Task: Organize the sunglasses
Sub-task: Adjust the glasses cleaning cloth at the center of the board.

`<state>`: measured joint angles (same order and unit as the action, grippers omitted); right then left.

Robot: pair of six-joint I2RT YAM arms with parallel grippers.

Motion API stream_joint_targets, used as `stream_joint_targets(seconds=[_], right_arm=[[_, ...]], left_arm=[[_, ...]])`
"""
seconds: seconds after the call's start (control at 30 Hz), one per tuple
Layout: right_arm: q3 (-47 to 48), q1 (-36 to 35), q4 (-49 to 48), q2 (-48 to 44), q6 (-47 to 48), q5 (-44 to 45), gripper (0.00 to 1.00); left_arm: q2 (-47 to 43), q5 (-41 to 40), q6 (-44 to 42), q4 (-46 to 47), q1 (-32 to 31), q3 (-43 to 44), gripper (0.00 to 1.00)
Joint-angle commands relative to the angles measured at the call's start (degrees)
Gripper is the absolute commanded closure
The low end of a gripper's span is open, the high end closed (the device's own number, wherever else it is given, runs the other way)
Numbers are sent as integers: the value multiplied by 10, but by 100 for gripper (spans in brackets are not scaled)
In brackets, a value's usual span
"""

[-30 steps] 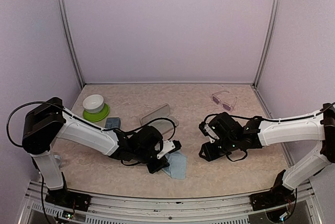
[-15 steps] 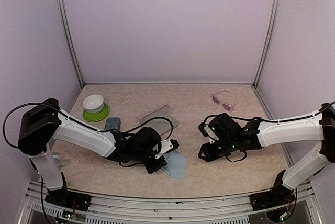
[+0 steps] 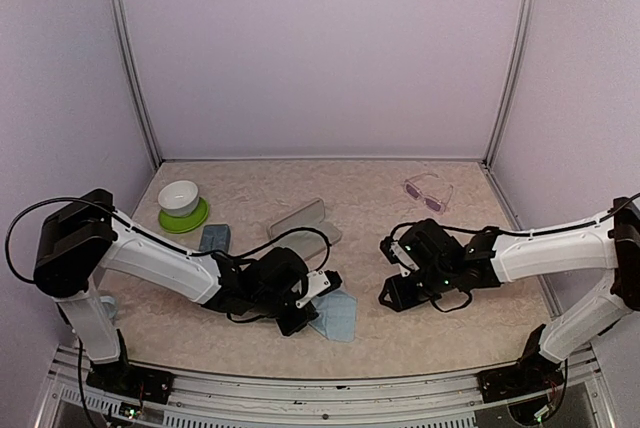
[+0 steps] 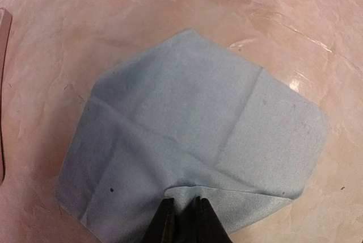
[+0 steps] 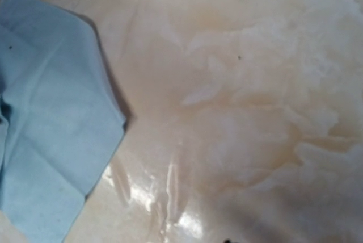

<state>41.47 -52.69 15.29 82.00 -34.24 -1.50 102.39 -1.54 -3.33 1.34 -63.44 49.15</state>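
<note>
Sunglasses (image 3: 428, 191), a pale clear-framed pair with purplish-pink lenses, lie at the back right of the table (image 3: 250, 183), near the corner post and well apart from both arms; this is the one pair that can be made out. At the front middle the left gripper (image 3: 302, 318) sits low at the near-left edge of a light-blue cloth (image 3: 338, 316) that lies spread on the table. In the left wrist view its fingers (image 4: 164, 223) stand close together at the bottom edge, closing on a raised fold of the cloth's near border between them. The rest of the cloth fans out flat beyond them, with a few creases across it. On the other side, the right gripper (image 3: 392, 295) hangs low just right of the same cloth, apart from it as far as the top view shows. Whether its jaws are parted or closed cannot be told: the right wrist view gives only bare table with the cloth's edge at the left. A grey case (image 3: 298, 218) lies behind the left gripper, toward mid-table. Farther left a white bowl (image 3: 179, 194) sits on a green plate (image 3: 190, 219), and a second cloth (image 3: 214, 237), folded small, lies just beside the plate, between it and the left arm.
</note>
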Motion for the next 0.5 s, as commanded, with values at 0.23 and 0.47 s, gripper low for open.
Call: stream_joint_targets(seconds=[0.23,0.47], right_arm=[[-24,0,-13,-18,-19,-4,69],[-18,-1,-21,-10,-20,-12,69]], left_arm=[[-55,-21,10,18,-19,-27,96],[-88,-42,33,20,-24,-49,87]])
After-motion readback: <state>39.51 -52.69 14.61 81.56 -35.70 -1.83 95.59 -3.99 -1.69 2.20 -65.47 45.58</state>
